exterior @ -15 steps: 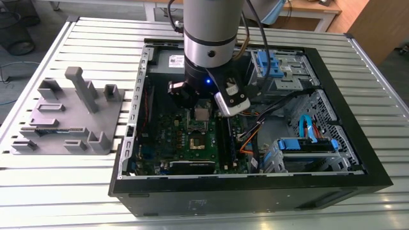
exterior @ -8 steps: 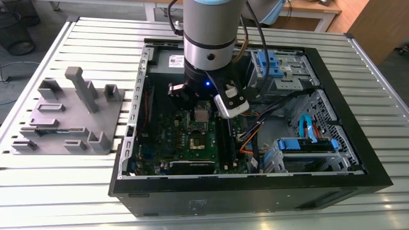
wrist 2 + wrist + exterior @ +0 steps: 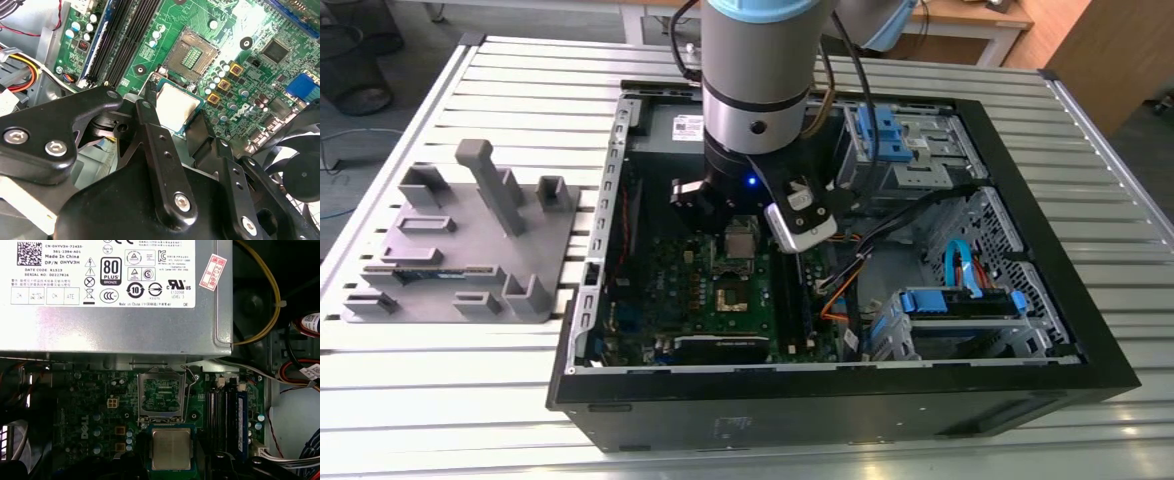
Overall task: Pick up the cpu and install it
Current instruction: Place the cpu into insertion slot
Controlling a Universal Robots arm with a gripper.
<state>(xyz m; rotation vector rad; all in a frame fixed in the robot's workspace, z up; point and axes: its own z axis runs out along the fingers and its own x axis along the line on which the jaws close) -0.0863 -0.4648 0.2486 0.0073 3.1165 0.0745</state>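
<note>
Grasping the cpu (image 3: 176, 104) by two opposite edges, the gripper (image 3: 174, 111) hangs above the green motherboard (image 3: 260, 30) inside the open computer case (image 3: 854, 420). In the exterior view the dark socket (image 3: 731, 296), contacts bare, lies at six o'clock of the cpu. The grey plastic holder (image 3: 454, 250) sits at nine o'clock of the case.

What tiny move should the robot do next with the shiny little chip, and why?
Probably slide the chip sideways until it sits squarely over the open socket. The hand grips the chip above the green board, but in the second wrist view the chip hangs beside the empty socket, not over it.
</note>
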